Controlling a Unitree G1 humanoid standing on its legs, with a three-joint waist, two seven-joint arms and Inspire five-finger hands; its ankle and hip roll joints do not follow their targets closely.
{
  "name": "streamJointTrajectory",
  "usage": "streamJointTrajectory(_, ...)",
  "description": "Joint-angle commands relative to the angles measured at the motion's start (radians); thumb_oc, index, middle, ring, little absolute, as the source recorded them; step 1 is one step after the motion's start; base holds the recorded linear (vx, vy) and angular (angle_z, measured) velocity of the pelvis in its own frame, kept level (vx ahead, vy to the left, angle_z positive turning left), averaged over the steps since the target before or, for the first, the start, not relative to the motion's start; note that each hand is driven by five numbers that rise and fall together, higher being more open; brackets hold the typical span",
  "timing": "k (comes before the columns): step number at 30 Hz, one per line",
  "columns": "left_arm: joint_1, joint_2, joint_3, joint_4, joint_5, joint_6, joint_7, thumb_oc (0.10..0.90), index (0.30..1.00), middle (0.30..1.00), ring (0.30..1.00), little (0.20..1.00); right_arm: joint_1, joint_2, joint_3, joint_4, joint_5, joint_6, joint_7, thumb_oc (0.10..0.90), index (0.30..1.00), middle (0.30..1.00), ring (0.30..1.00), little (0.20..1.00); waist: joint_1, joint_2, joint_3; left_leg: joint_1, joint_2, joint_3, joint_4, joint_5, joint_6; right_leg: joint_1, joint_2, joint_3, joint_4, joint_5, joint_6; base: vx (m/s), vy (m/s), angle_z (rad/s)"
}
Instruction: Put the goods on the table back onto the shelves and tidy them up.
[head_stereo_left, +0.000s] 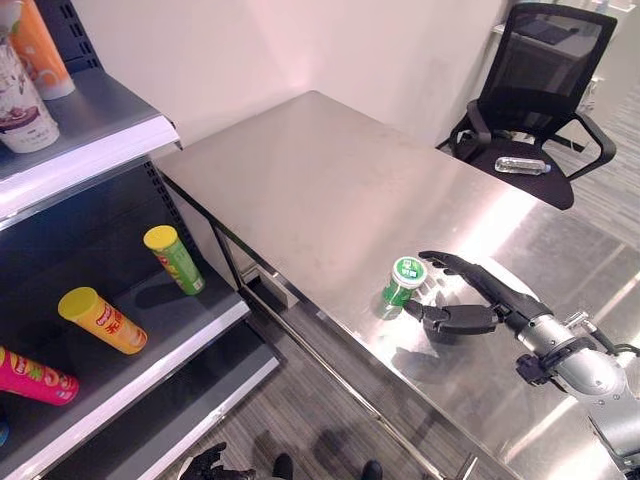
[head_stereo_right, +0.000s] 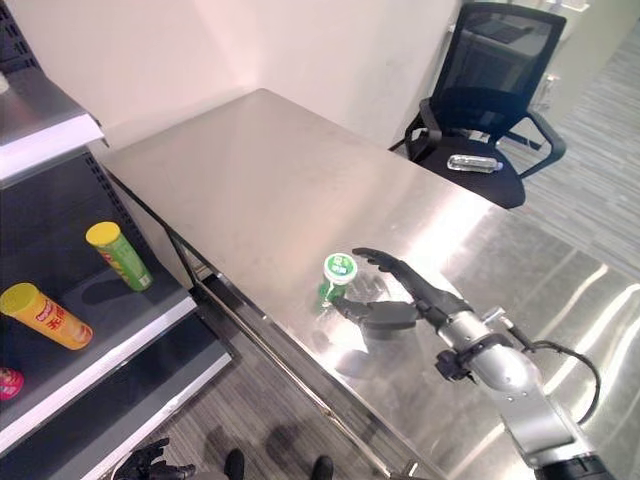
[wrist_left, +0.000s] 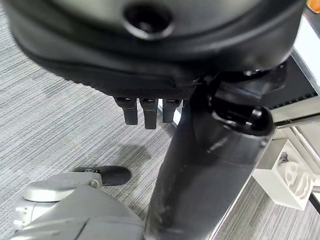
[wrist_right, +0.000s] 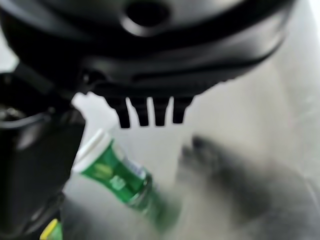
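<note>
while the green can waits on the steel, the scene runs left to right:

upper shelf (head_stereo_left: 95, 135): an orange can (head_stereo_left: 42, 45) and a pale can (head_stereo_left: 22, 105) stand at its left edge.

lower shelf (head_stereo_left: 185, 310): a pink can (head_stereo_left: 35, 378), an orange-yellow can (head_stereo_left: 103, 320) and a lime-green can (head_stereo_left: 174, 259) all stand upright, in a row.

left hand (wrist_left: 145, 111): hangs low over the grey floor, holding nothing; its fingers point down, fairly straight and close together.

table (head_stereo_left: 300, 190): bare steel apart from one item near the front edge.

small green can (head_stereo_left: 402, 285): the task's thing, upright on the table, white lid with a green sticker.

right hand (head_stereo_left: 470, 305): just beside the can; fingers spread and stretched past its far side, thumb low on the near side, nothing pinched yet. contact is too close to call.

step in hand, as i judge it: closing on the can. bring thumb and fingers in evenly around the body, below the lid, so it does not tip or skid on the slick steel toward the edge; lift straight before swinging to the shelves.

chair (head_stereo_left: 540, 90): black, well behind the table, a clear bottle (head_stereo_left: 522, 165) lying on its seat.

writing: print on the cans and lid sticker is too small to read.
</note>
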Motion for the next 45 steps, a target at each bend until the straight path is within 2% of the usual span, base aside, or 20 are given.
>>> streamJointTrajectory(1, -0.054, 0.041, -0.017, 0.010, 0.011, -0.053, 0.000, 0.800, 0.900, 0.900, 0.900, 0.900, -0.152, -0.031, -0.025, -0.044, -0.010, -0.059, -0.057, 0.800, 0.900, 0.900, 0.900, 0.900, 0.020, -0.016, -0.027, -0.047, 0.009, -0.039, 0.006, -0.003, -0.060, 0.083, -0.027, -0.098, 0.021, -0.123, 0.042, -0.01, -0.002, 0.06)
streamJointTrajectory(9, -0.053, 0.041, -0.017, 0.013, 0.010, -0.053, 0.004, 0.800, 0.900, 0.900, 0.900, 0.900, -0.158, -0.019, -0.022, -0.028, -0.027, -0.057, -0.074, 0.800, 0.900, 0.900, 0.900, 0.900, 0.025, -0.017, -0.027, -0.050, 0.007, -0.045, 0.006, -0.002, -0.060, 0.084, -0.028, -0.102, 0.021, -0.122, 0.041, 0.00, 0.000, 0.08)
streamJointTrajectory(10, -0.051, 0.037, -0.018, 0.016, 0.008, -0.050, 0.013, 0.800, 0.900, 0.900, 0.900, 0.900, -0.162, 0.013, -0.029, -0.001, -0.094, -0.052, -0.119, 0.800, 0.900, 0.900, 0.900, 0.900, 0.043, -0.015, -0.028, -0.057, 0.002, -0.061, 0.006, 0.000, -0.059, 0.088, -0.031, -0.116, 0.021, -0.124, 0.040, 0.00, 0.000, 0.00)
streamJointTrajectory(27, -0.052, 0.028, -0.023, 0.022, 0.004, -0.045, 0.028, 0.800, 0.900, 0.900, 0.900, 0.900, -0.182, 0.095, -0.019, 0.040, -0.192, -0.047, -0.201, 0.800, 0.900, 0.900, 0.900, 0.900, 0.061, -0.016, -0.034, -0.064, -0.012, -0.088, 0.006, 0.001, -0.053, 0.096, -0.041, -0.142, 0.021, -0.122, 0.042, 0.00, 0.005, 0.06)
streamJointTrajectory(28, -0.056, 0.029, -0.025, 0.021, 0.005, -0.044, 0.030, 0.800, 0.900, 0.900, 0.900, 0.900, -0.186, 0.102, -0.016, 0.038, -0.207, -0.047, -0.208, 0.400, 0.300, 0.300, 0.300, 0.300, 0.062, -0.015, -0.033, -0.065, -0.013, -0.089, 0.006, 0.003, -0.054, 0.096, -0.042, -0.142, 0.021, -0.122, 0.042, -0.01, 0.017, 0.03)
streamJointTrajectory(45, -0.066, 0.024, -0.032, 0.024, 0.009, -0.042, 0.037, 0.800, 0.900, 0.900, 0.900, 0.900, -0.174, 0.096, -0.052, 0.030, -0.225, -0.047, -0.232, 0.400, 0.300, 0.300, 0.300, 0.300, 0.054, -0.014, -0.031, -0.064, -0.009, -0.081, 0.006, 0.004, -0.060, 0.098, -0.043, -0.150, 0.021, -0.122, 0.044, 0.00, 0.005, 0.02)
